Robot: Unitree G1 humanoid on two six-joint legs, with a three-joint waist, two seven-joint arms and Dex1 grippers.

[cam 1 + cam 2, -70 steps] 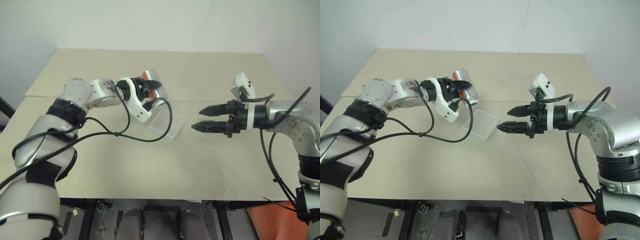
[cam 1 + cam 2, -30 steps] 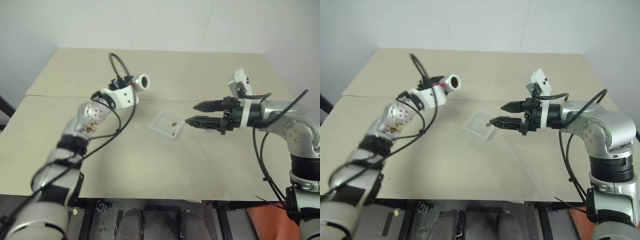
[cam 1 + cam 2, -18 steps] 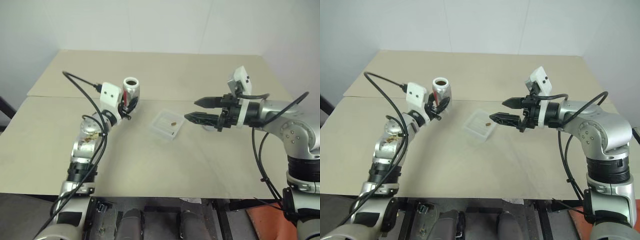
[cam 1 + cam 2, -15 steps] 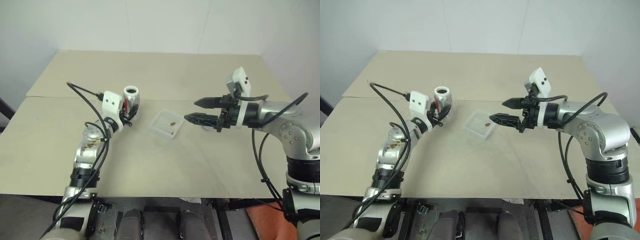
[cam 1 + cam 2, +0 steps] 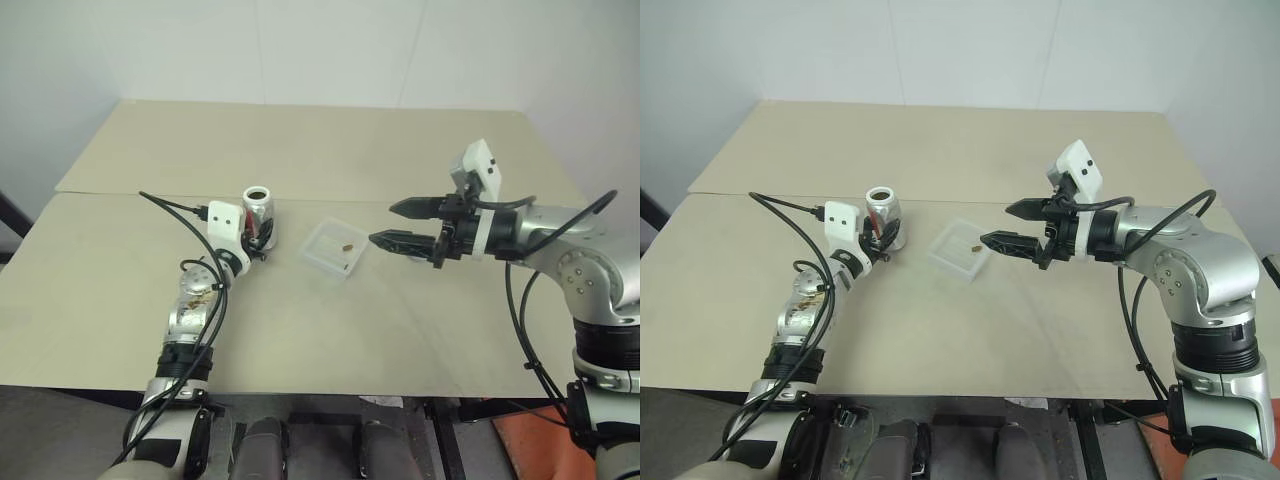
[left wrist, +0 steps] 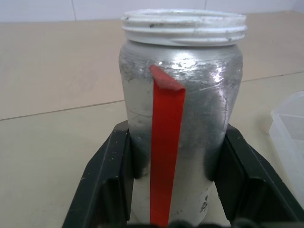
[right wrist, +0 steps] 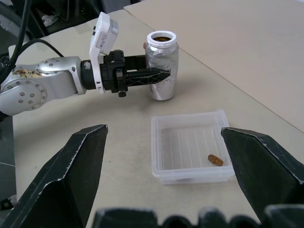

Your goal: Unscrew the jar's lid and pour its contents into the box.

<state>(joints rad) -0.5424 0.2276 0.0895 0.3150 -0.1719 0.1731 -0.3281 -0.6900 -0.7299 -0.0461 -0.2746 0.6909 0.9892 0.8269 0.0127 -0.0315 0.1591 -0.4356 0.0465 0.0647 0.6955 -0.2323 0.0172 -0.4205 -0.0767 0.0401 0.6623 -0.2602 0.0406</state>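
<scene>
Pale tabletop [image 5: 330, 150] is spreading wide beneath both arms, and on it the task is looking nearly finished. Right of centre the right gripper [image 5: 398, 224] is hovering with its fingers spread wide and holding nothing. Just left of it the clear box [image 5: 334, 249] is lying flat, and left of that the jar [image 5: 258, 213] is standing upright and lidless, the left gripper [image 5: 878, 240] clamping its sides. Smallest of all, the brown piece [image 7: 215, 160] is lying inside the box, so only letting go of the jar appears left.

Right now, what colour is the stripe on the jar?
Red, on the silvery jar; clearest in the left wrist view.
</scene>
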